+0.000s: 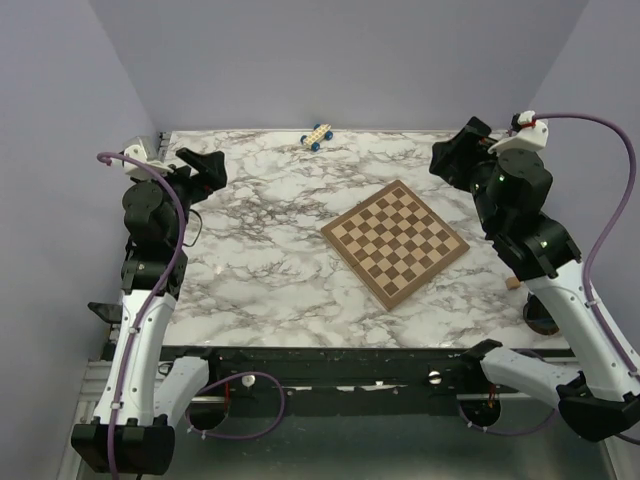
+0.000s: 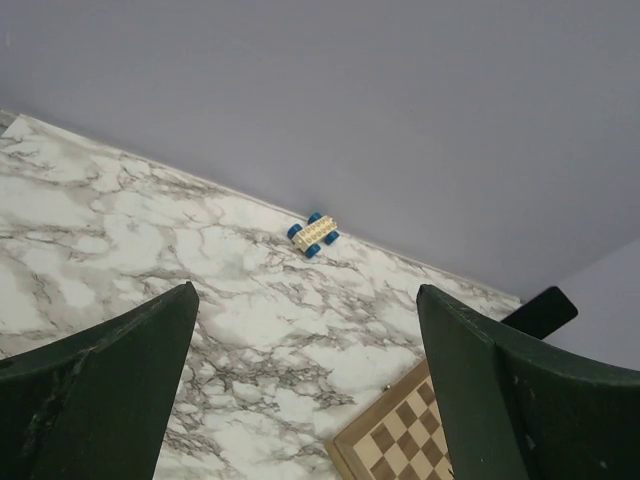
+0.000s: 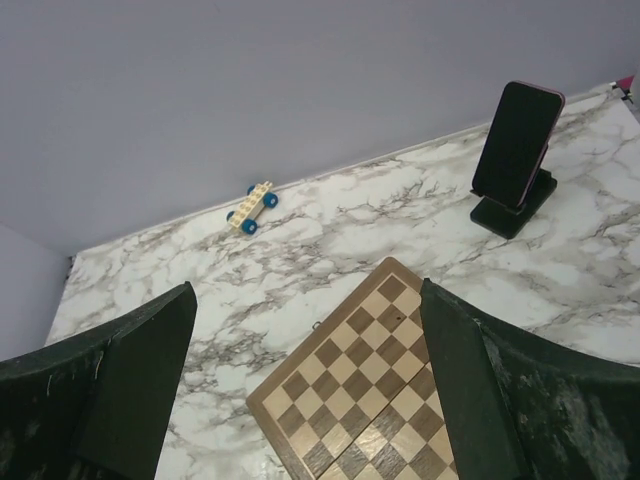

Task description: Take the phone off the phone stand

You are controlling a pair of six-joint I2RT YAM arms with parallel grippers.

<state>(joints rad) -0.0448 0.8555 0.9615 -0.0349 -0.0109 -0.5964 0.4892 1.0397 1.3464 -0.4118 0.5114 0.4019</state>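
The phone (image 3: 518, 140), a black slab with a reddish edge, leans upright on the small black phone stand (image 3: 520, 210) at the far right of the marble table in the right wrist view. In the top view both are hidden behind the right arm. A black slanted shape (image 2: 540, 312) at the table's far right in the left wrist view looks like the same phone. My right gripper (image 3: 306, 290) is open and empty, raised above the chessboard, well short of the phone; it also shows in the top view (image 1: 455, 155). My left gripper (image 1: 205, 165) is open and empty at the far left.
A wooden chessboard (image 1: 395, 242) lies right of the table's centre. A small toy car (image 1: 317, 136) with blue wheels sits at the back edge by the wall. Grey walls close in the back and both sides.
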